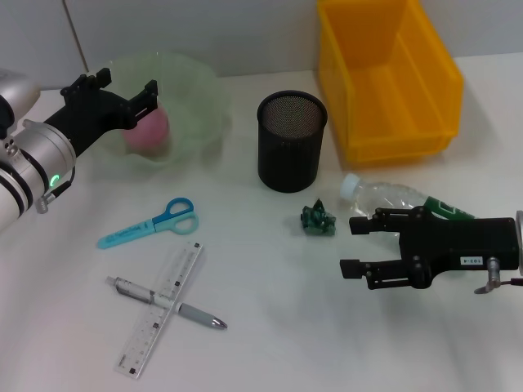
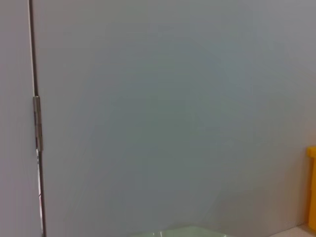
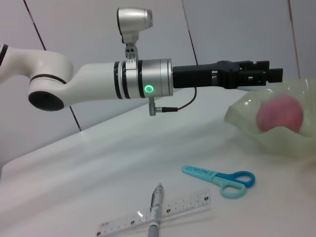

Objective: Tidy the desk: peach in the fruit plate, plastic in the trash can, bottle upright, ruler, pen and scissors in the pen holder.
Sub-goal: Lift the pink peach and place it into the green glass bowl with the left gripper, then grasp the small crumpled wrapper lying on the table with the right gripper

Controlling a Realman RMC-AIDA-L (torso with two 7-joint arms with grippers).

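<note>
The pink peach [image 1: 148, 127] lies in the pale green fruit plate [image 1: 200, 98]. My left gripper [image 1: 125, 85] is open and empty just above the plate; it also shows in the right wrist view [image 3: 269, 75] over the peach [image 3: 279, 115]. My right gripper [image 1: 359, 246] is open and empty, just in front of the lying clear bottle [image 1: 394, 197]. The crumpled green plastic [image 1: 317, 220] lies left of the bottle's cap. Blue scissors [image 1: 152, 224], a clear ruler [image 1: 161, 309] and a grey pen [image 1: 167, 303] crossing it lie at the front left. The black mesh pen holder [image 1: 292, 140] stands in the middle.
A yellow bin [image 1: 384, 77] stands at the back right, behind the bottle. The left wrist view shows mostly the grey wall, with the plate's rim [image 2: 182, 232] and the bin's edge [image 2: 312, 187].
</note>
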